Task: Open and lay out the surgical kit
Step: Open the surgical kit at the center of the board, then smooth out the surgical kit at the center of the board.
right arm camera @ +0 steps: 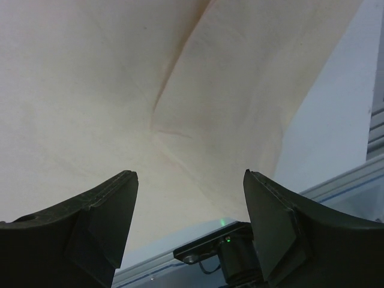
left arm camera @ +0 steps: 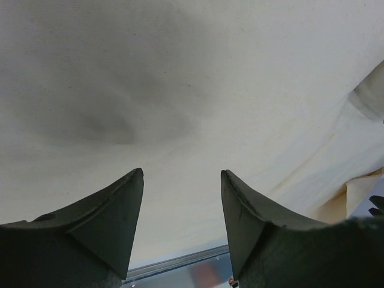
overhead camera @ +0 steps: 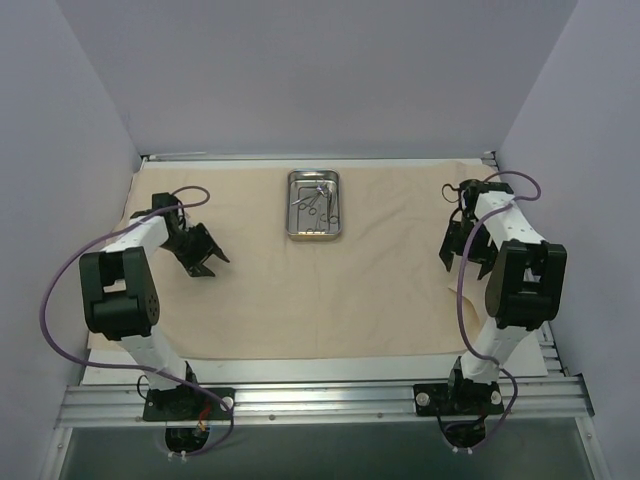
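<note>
big beige wrapping cloth (overhead camera: 300, 300) lies spread flat. a small shiny rounded steel tray (overhead camera: 292, 206) sits on it near the far edge, with thin silver forceps (overhead camera: 318, 200) piled inside, maybe four or five. the left gripper (left arm camera: 182, 174) and right gripper (right arm camera: 191, 174) are over the cloth's sides, fingers wide apart and holding nothing.

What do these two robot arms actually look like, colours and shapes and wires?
Both the left arm and right arm are white tubes joined by chunky black joints. A loose purple cable loops beside each. The left gripper and right gripper have two dark, wedge-shaped fingers tapering to points.
</note>
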`<action>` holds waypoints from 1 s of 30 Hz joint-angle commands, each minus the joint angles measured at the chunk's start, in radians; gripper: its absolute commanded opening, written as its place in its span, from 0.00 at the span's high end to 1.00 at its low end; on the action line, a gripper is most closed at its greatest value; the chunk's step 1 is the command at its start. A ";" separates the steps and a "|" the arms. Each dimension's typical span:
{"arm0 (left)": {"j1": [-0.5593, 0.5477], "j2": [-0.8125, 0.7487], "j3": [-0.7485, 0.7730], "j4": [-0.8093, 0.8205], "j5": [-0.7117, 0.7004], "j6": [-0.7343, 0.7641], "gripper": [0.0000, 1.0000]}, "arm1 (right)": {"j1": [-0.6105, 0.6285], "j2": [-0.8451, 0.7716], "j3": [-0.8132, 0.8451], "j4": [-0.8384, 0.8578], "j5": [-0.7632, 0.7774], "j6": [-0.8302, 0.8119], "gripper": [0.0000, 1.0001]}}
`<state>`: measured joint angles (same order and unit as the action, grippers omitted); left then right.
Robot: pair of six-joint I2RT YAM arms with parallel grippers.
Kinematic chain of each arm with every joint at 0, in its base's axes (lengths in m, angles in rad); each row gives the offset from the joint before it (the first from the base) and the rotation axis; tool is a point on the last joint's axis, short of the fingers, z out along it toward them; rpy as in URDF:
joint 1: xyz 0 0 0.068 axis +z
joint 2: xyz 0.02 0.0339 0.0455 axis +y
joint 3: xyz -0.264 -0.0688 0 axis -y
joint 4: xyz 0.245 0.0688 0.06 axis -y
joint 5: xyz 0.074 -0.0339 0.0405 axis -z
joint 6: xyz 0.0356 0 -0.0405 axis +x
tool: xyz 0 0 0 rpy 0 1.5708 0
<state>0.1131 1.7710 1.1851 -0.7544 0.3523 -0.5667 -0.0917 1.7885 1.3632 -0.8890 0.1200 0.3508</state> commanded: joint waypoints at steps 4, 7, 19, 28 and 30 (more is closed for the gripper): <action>0.002 0.045 0.053 0.059 0.085 0.022 0.37 | 0.001 -0.020 -0.032 -0.093 0.148 0.037 0.27; 0.002 0.054 0.071 0.049 0.085 0.033 0.37 | 0.001 0.012 -0.032 -0.088 0.161 0.042 0.27; 0.002 0.079 0.097 0.046 0.114 0.053 0.37 | -0.006 0.109 -0.039 -0.050 0.181 0.042 0.59; 0.002 0.073 0.071 0.073 0.149 0.051 0.37 | -0.098 -0.003 -0.058 -0.054 0.247 0.070 1.00; 0.002 0.067 0.059 0.082 0.157 0.045 0.36 | -0.178 -0.050 -0.059 -0.053 0.254 0.071 1.00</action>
<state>0.1131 1.8473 1.2415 -0.7212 0.4698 -0.5343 -0.1833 1.8553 1.3033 -0.8913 0.3016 0.3988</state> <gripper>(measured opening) 0.634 0.042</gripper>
